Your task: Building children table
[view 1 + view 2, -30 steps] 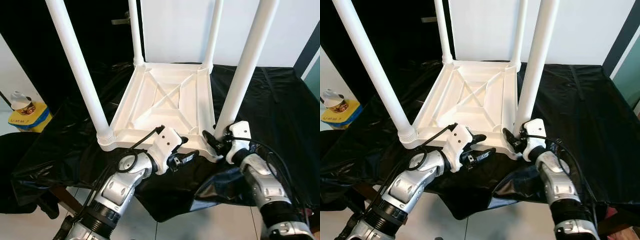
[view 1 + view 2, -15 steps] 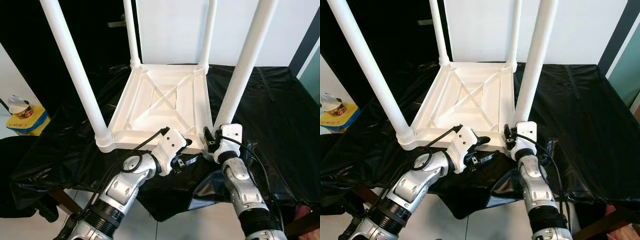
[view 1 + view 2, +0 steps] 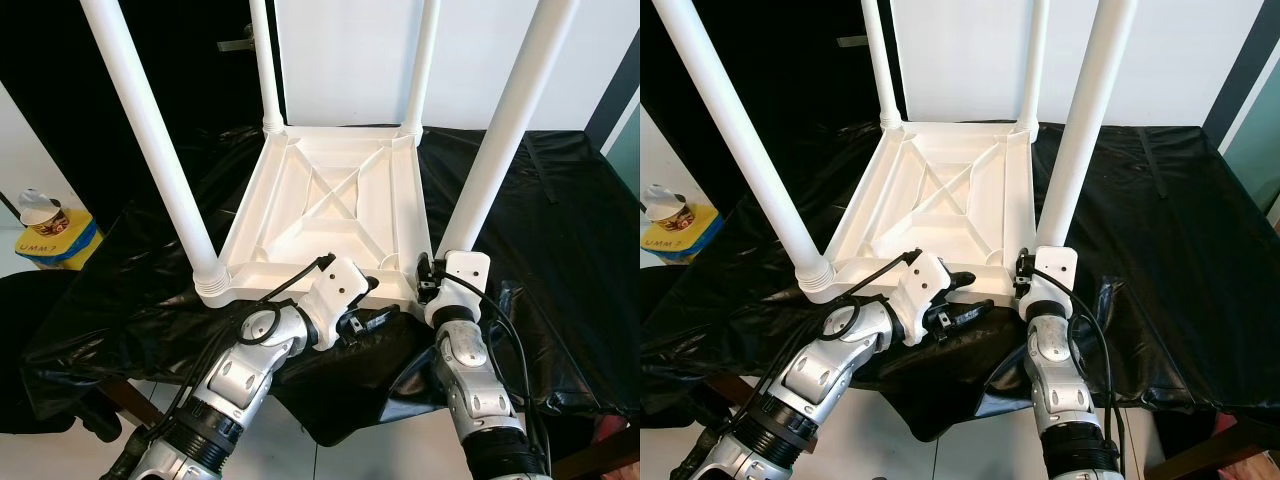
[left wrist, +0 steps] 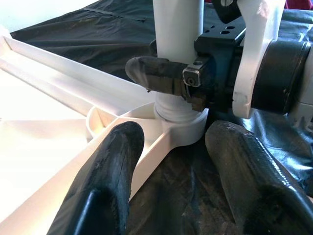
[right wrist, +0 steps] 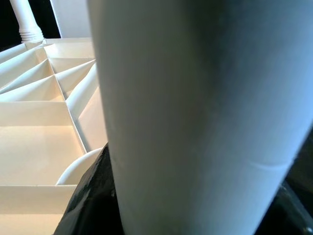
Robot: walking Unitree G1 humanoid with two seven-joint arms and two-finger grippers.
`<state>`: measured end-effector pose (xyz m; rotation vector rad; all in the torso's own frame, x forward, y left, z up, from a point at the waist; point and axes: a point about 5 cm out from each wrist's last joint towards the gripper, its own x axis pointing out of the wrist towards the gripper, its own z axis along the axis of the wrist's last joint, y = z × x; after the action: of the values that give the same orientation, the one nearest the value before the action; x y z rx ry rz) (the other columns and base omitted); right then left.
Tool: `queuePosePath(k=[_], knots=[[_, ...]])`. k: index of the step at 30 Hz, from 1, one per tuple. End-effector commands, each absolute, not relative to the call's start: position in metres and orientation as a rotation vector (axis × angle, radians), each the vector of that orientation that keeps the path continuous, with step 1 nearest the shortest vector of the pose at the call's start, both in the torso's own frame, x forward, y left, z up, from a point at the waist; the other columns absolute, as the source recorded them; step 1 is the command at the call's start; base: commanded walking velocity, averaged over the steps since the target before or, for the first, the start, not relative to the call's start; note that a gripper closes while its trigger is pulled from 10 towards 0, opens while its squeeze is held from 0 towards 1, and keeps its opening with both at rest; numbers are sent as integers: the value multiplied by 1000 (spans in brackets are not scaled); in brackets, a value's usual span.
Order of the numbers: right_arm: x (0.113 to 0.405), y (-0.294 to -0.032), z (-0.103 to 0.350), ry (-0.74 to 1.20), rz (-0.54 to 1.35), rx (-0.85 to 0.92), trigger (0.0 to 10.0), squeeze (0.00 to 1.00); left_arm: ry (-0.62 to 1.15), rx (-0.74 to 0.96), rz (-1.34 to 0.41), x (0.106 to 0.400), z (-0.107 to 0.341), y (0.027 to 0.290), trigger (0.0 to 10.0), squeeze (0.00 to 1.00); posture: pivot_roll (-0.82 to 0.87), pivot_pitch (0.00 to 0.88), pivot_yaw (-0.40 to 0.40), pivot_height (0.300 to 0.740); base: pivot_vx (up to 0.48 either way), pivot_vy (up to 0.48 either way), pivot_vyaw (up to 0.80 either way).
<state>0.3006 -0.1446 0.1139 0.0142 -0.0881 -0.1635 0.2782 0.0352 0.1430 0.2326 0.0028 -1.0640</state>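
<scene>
Right hand is clamped around the base of the near right leg, just above where that leg meets the corner of the white tabletop. In its wrist view the leg is so close it takes up most of the picture, with a black finger pressed against it low down (you can see the ribbed underside of the top behind it).

Left hand sits lower centre of the frame, just beside the right one, at the near edge of the tabletop. Its two black fingers are spread apart and gripping nothing: one lies over the white rim, the other rests over the black sheet, and both aim at that same leg socket.

Moving back, the kids' table is upside down on a table draped in a black plastic sheet, all four white legs sticking up. Near left leg rises toward the upper left of the frame, and the two far legs stand at the back corners, in front of a white wall panel.

Far left of the frame, off the table, there's a yellow box with a small cup-like thing on top.
</scene>
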Motion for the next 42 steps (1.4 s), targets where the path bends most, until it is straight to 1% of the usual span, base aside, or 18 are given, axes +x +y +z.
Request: queuePosePath(k=[1, 15, 16, 23, 26, 27, 29, 30, 32, 33, 36, 37, 42], knots=[[298, -148, 109, -61, -191, 5, 10000, 0, 15, 237, -1116, 276, 140, 35, 10000, 0, -138, 0, 34, 740, 0, 0, 0], [296, -149, 113, -75, -194, -16, 10000, 0, 13, 229, -1103, 274, 139, 36, 10000, 0, -135, 0, 22, 740, 0, 0, 0], [295, -147, 114, -84, -169, -10, 10000, 1000, 13, 228, -1102, 274, 139, 36, 10000, 0, -134, 0, 21, 740, 0, 0, 0], [290, -146, 121, -130, -77, -2, 10000, 1000, 14, 225, -1103, 273, 139, 37, 10000, 0, -134, 0, 23, 740, 0, 0, 0], [285, -158, 121, -141, -24, 5, 10000, 1000, 16, 224, -1105, 272, 139, 39, 10000, 0, -132, 0, 23, 740, 0, 0, 0], [283, -162, 121, -142, -5, 4, 10000, 16, 17, 225, -1105, 272, 138, 39, 10000, 0, -132, 0, 23, 740, 0, 0, 0], [283, -162, 121, -142, -5, 4, 10000, 16, 17, 225, -1105, 272, 138, 39, 10000, 0, -132, 0, 23, 740, 0, 0, 0], [283, -164, 120, -141, 5, 3, 10000, 0, 18, 226, -1105, 272, 138, 39, 10000, 0, -130, 0, 24, 740, 0, 0, 0], [281, -174, 119, -134, 93, -21, 10000, 0, 23, 229, -1103, 272, 137, 42, 10000, 0, -133, 0, 28, 740, 0, 0, 0], [281, -174, 119, -134, 93, -21, 10000, 0, 23, 229, -1103, 272, 137, 42, 10000, 0, -133, 0, 28, 740, 0, 0, 0], [282, -190, 118, -115, 231, -73, 10000, 0, 27, 232, -1102, 272, 137, 43, 10000, 0, -136, 0, 29, 740, 0, 0, 0], [282, -190, 118, -115, 231, -73, 10000, 0, 27, 232, -1102, 272, 137, 43, 10000, 0, -136, 0, 29, 740, 0, 0, 0], [293, -197, 118, -68, 376, -117, 10000, 0, 27, 232, -1106, 272, 137, 42, 10000, 0, -146, 0, 33, 740, 0, 0, 0]])
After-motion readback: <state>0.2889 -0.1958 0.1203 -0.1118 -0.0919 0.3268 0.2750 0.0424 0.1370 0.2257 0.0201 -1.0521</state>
